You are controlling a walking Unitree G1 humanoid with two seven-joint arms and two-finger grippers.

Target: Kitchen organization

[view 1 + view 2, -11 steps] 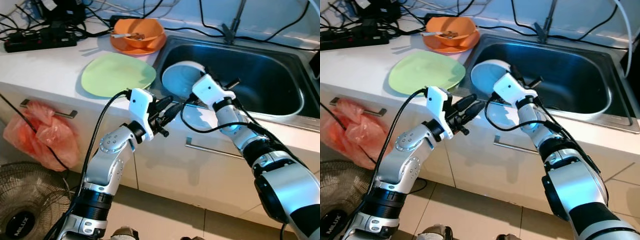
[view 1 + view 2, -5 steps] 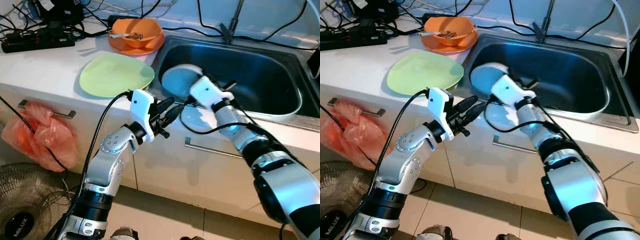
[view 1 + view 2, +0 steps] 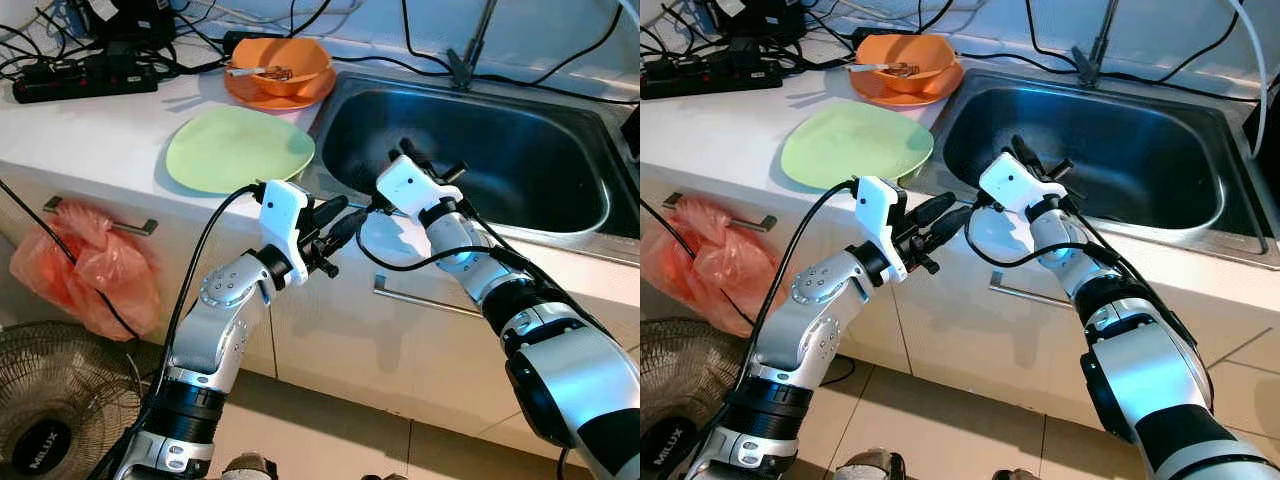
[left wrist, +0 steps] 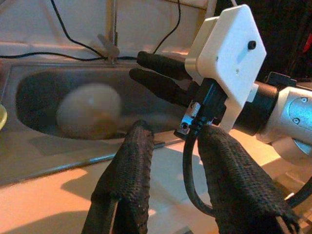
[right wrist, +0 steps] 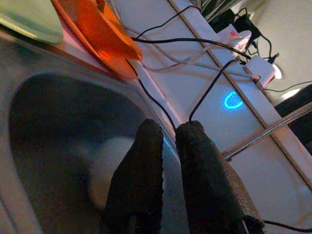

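The right arm reaches forward from the robot's shoulder, elbow low in front of the cabinet and forearm rising over the front rim of the sink. Its white wrist housing sits above the sink's front-left corner. The right gripper points into the basin; its two black fingers lie almost together with only a thin slit between them, and nothing is held in them.

The left arm is bent sharply at the elbow, with the forearm lifted to counter height just in front of the sink's left front corner. The left gripper points toward the right wrist. Its fingers stand apart with a clear gap and grasp nothing. A black cable from the right wrist hangs just beyond that gap.

Inside the sink, under the right gripper, lies a pale round thing. It looks whitish and smooth, but it is too blurred to make out its edges or whether it lies flat. It is not touching either gripper.

On the counter just left of the sink lies a light green plate, flat and bare. Behind it, near the sink's back-left corner, an orange bowl sits on an orange plate, with something small inside it. Below the counter, well left of the sink, a red plastic bag hangs from a drawer handle.
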